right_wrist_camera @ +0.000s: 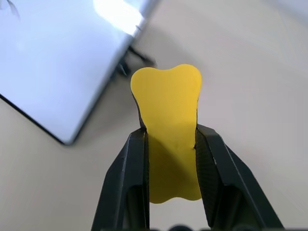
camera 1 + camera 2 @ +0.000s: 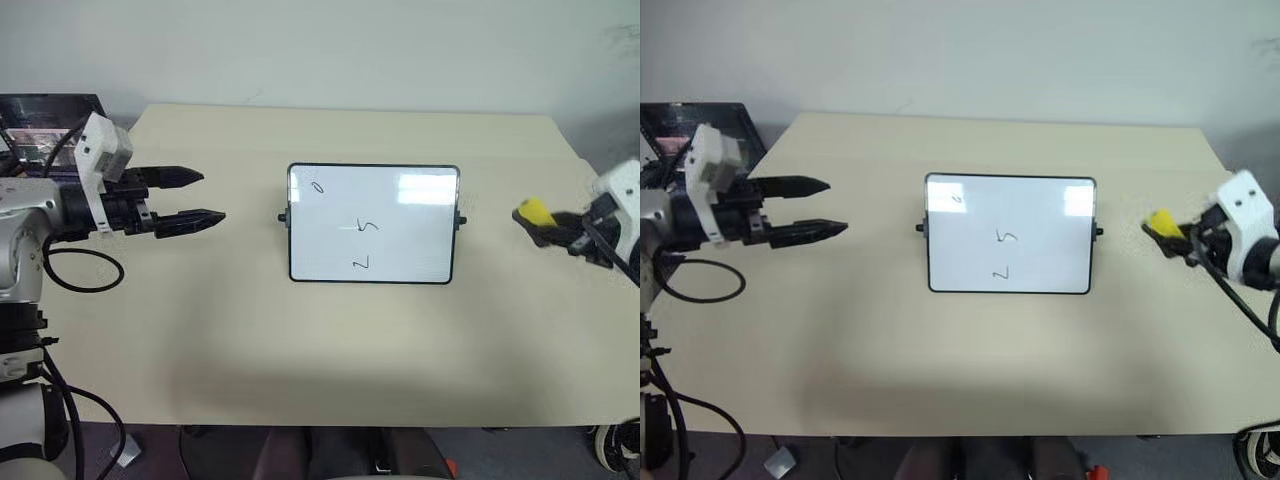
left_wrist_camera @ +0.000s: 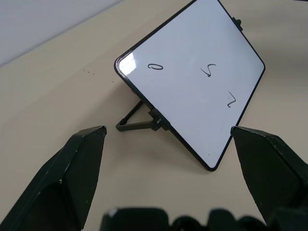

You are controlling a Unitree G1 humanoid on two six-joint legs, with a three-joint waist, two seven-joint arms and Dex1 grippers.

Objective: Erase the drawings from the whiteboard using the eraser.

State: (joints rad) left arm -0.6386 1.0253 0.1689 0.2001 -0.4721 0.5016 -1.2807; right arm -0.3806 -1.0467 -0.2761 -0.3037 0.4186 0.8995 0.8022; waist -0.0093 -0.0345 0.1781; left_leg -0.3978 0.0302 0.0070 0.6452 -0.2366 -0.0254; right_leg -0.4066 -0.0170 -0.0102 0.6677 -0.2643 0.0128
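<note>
The whiteboard [image 2: 373,223] stands near the middle of the desk [image 2: 250,330], a small glossy white rectangle in a thin black frame with rounded corners and a little black knob at each short side. The left wrist view shows it tilted back on a slim black prop leg [image 3: 137,122]. Light glares off its upper corners. The drawings [image 2: 366,226] are thin black marker squiggles on its face: a tiny oval near the board's upper left corner, a "5" close to its centre and a "2" below that, all unwiped.

The desk is a smooth, matt, pale beige slab with rounded far corners. Bare surface lies all round the board, wide on both sides and in front of it, with a narrower strip behind it towards the plain light wall.

Left of the board, well apart from it, the left gripper [image 2: 190,198] hangs above the desk, its tapered black jaws spread wide with nothing between them and pointing towards the board. Right of the board, clear of its knob, the right gripper [image 1: 171,144] has its jaws clamped on the eraser [image 1: 169,125], a soft yellow block with a waisted outline, pinched where they squeeze it. The eraser is lifted off the desk and touches nothing else.

Beyond the left arm, a dark laptop screen [image 2: 50,120] sits past the desk's left edge.
</note>
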